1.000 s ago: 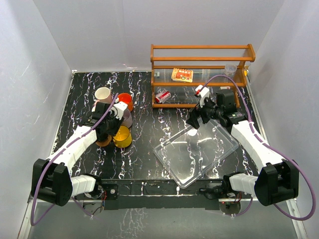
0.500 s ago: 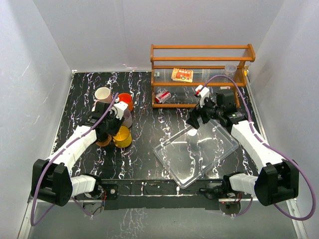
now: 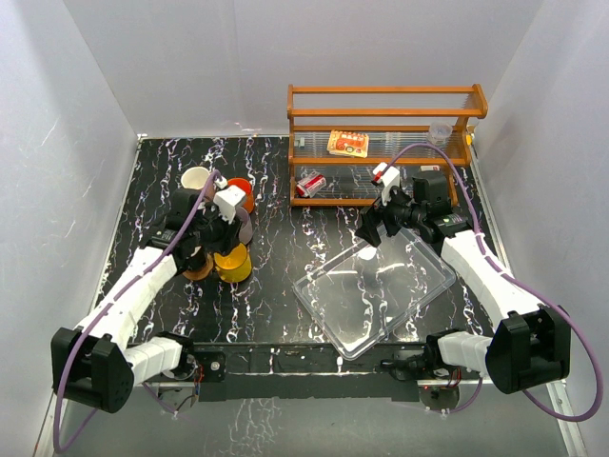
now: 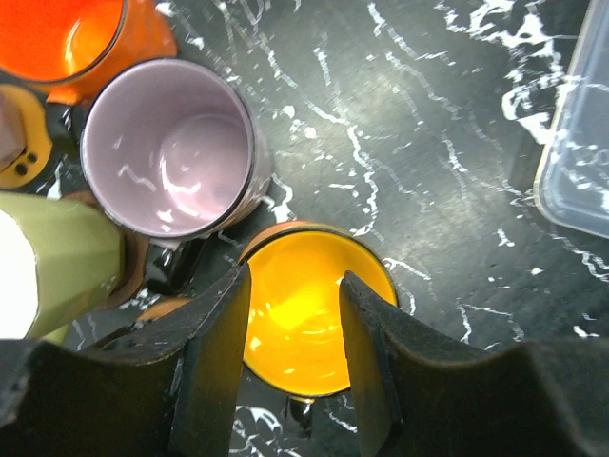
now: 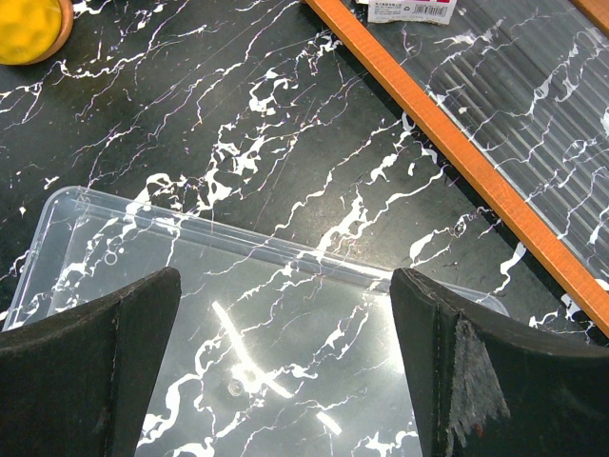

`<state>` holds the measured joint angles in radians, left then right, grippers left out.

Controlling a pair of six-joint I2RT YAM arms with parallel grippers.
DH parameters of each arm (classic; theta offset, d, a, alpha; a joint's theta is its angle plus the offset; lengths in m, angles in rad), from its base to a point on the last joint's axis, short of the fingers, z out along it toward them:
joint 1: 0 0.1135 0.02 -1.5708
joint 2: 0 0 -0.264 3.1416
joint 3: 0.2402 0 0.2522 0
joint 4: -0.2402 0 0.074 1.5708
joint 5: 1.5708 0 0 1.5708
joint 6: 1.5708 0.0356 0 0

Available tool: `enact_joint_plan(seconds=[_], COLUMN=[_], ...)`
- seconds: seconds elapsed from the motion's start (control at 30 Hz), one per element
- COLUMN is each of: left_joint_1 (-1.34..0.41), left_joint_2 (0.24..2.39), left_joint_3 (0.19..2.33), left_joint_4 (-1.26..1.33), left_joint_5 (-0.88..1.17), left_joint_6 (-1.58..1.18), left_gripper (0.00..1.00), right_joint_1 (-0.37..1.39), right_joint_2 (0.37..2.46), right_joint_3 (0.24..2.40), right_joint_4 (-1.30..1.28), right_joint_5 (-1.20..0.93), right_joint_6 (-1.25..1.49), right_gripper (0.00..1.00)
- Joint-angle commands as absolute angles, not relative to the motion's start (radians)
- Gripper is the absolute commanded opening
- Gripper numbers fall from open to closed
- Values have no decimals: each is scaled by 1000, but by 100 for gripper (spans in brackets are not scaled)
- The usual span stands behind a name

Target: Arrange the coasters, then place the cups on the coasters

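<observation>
We see the yellow cup [image 4: 304, 324] upright at the left of the table [image 3: 276, 276], under our left gripper [image 4: 295, 286].
It stands just beside the mauve cup [image 4: 171, 148], near the orange-red cup [image 4: 57, 33] and the olive-cream cup [image 4: 57, 257]; the left gripper's 2 fingers are parted over its rim, clamping nothing; our right gripper [image 5: 285, 276] hangs spread wide and empty above the clear tray [image 5: 238, 238], near the wooden rack [image 3: 381, 90].

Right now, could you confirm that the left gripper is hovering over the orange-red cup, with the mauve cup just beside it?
Not quite. The left gripper is hovering over the yellow cup, not the orange-red cup. The mauve cup is indeed just beside it. The left wrist view shows this.
</observation>
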<state>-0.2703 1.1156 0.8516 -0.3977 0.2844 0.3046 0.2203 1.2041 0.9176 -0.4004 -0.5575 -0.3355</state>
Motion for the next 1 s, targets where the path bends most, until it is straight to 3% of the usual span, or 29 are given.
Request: enact_joint_plan(seconds=[0.0, 0.5, 0.97], left_joint_1=[-309, -542, -552], left_joint_2=[1160, 1384, 1428], left_joint_3=[937, 1007, 1004], left_joint_4=[-422, -515, -585], left_joint_5=[427, 321, 193], left_joint_6=[339, 531, 593], left_gripper=[42, 42, 39], right_joint_1=[215, 163, 156], right_joint_2=[1193, 1188, 1189], right_joint_3=[922, 922, 921], right_joint_4=[-383, -386, -392], right_joint_5=[-568, -582, -592], right_joint_6=[-347, -348, -350], right_gripper=[91, 91, 92])
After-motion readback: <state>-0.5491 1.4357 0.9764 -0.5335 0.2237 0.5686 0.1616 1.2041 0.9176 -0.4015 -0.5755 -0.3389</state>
